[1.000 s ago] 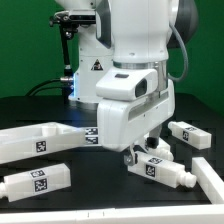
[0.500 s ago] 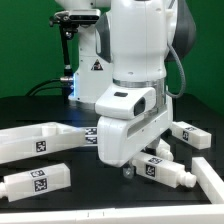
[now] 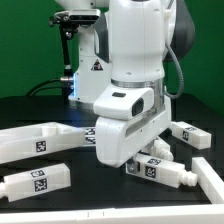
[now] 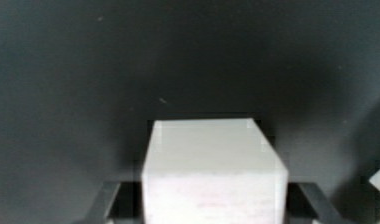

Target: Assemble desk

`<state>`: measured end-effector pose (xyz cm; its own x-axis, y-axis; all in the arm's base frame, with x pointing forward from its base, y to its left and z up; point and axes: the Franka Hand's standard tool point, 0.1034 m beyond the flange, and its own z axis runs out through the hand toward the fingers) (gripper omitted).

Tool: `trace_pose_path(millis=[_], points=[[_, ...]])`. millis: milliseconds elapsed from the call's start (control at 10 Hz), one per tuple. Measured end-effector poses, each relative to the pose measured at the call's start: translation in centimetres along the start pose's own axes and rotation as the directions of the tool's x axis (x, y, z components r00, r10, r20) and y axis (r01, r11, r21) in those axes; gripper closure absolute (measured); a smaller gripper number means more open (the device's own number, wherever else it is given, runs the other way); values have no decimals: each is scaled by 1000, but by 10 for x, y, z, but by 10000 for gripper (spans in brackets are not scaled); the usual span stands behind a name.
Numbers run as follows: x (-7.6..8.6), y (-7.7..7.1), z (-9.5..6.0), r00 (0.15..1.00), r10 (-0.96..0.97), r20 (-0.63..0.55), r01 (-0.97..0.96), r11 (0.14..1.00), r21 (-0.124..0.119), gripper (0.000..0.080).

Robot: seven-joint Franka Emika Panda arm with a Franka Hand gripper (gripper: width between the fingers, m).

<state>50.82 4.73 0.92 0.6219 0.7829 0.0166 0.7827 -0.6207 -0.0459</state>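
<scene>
My gripper (image 3: 132, 166) is down at the table in the middle front. In the wrist view my gripper (image 4: 212, 205) has its fingers (image 4: 116, 204) against both sides of a white blocky desk leg (image 4: 213, 160). That leg (image 3: 168, 173) lies on the black table and reaches toward the exterior view's right. The flat white desk top (image 3: 38, 141) lies at the exterior view's left. Another leg (image 3: 36, 182) lies at the front left, one (image 3: 190, 134) at the right, and one (image 3: 157, 147) sits just behind my gripper, partly hidden by the arm.
A white part (image 3: 212, 178) shows at the exterior view's right edge, close to the far end of the held leg. The robot base and a dark camera stand (image 3: 68, 45) rise behind the table.
The arm has lowered a little over the leg. Over the last half second it has hardly moved. The legs and top lie where they were.
</scene>
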Motion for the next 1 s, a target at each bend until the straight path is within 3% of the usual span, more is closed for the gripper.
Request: trace_pose_path(millis=[200,500,900,1000], points=[[-10,-2,-8,999,55,4,-55,998,-7,515],[-52,-32,-41,975,222,8,-222,975,-27,515],[-56,-36,-41,975,221,13,-221,975,-24,515],[-60,-37,-43,965,263,-5,-263,964,-34,515]])
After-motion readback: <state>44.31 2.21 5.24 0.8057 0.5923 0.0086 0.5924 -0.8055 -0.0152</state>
